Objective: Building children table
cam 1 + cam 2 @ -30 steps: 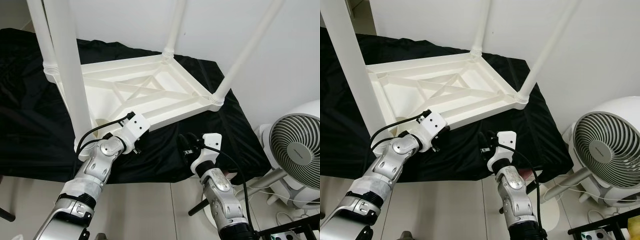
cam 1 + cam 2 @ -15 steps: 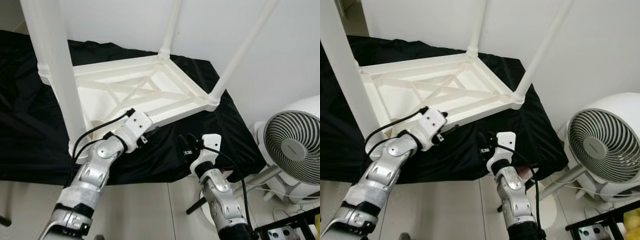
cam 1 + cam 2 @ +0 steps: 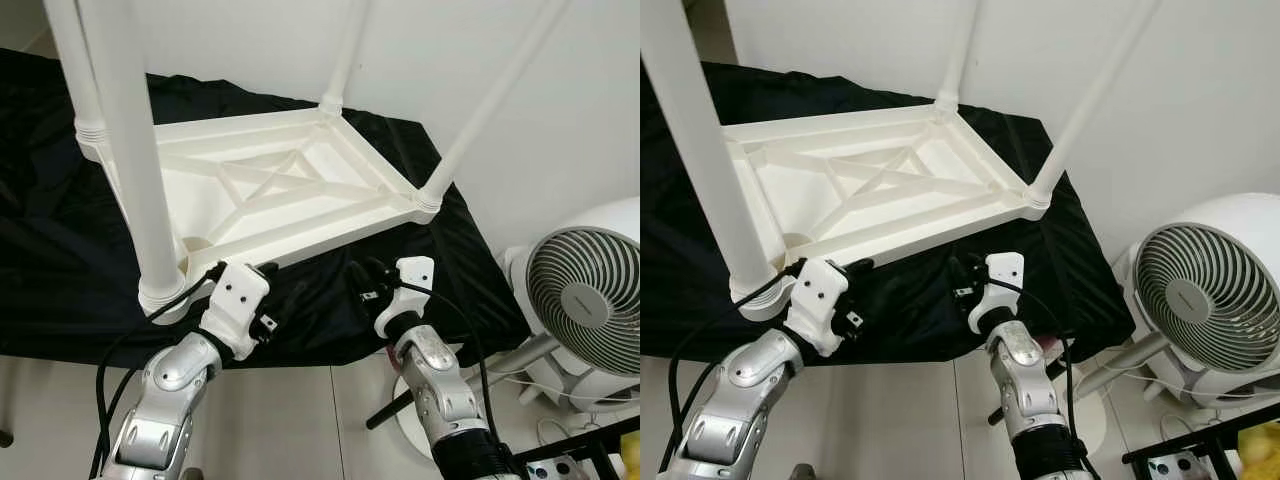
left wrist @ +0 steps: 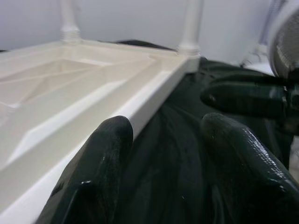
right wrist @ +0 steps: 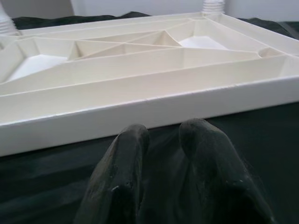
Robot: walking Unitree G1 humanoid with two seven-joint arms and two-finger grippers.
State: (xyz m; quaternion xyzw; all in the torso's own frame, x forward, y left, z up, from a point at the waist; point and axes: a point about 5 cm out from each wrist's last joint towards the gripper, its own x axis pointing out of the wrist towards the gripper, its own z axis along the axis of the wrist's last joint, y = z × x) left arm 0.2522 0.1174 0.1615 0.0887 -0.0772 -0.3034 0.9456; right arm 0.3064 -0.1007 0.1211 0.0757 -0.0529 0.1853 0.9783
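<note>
Now white table [image 3: 290,190] upside-down, legs up; left tool [image 4: 163,154] spread, right tool [image 5: 163,144] nearly together.

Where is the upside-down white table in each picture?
Left eye view: the white plastic upside-down table is in the upper middle, legs pointing up.
Right eye view: upper middle, a little to the left.
Left wrist view: across the left half, its rim running away towards a far leg.
Right wrist view: across the whole upper half.
Shared landmark: the black cloth spread under the table.
</note>
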